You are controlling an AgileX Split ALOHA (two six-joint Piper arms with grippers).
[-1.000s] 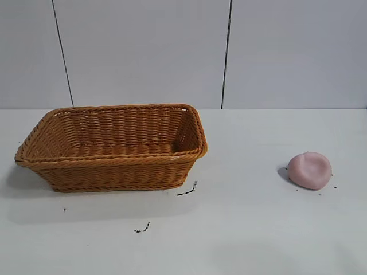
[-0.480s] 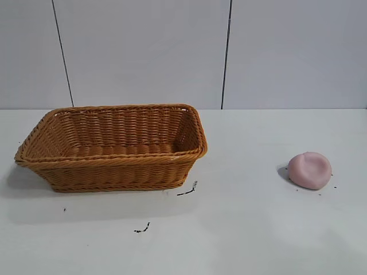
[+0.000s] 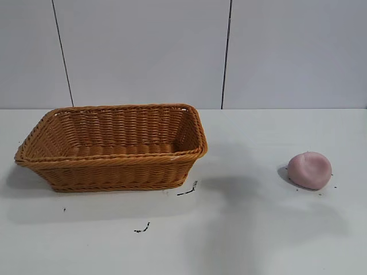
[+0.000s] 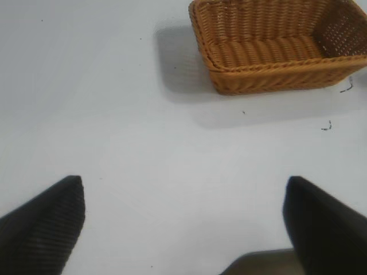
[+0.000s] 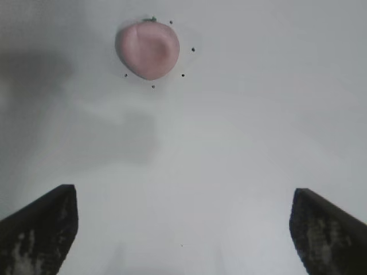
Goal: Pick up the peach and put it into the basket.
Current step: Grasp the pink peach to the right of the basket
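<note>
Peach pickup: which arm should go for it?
Right. The small pale pink peach lies on the table's right, ahead of the open right gripper; the left gripper faces the orange-brown wicker basket.

black tapered fingers (finely ribbed), scuffed fingers

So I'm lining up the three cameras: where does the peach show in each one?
Exterior view: the peach lies on the table at the right, well apart from the basket.
Left wrist view: not in it; only the basket.
Right wrist view: the peach, ahead of the open right pincer.
Shared landmark: black specks around the peach.
</note>
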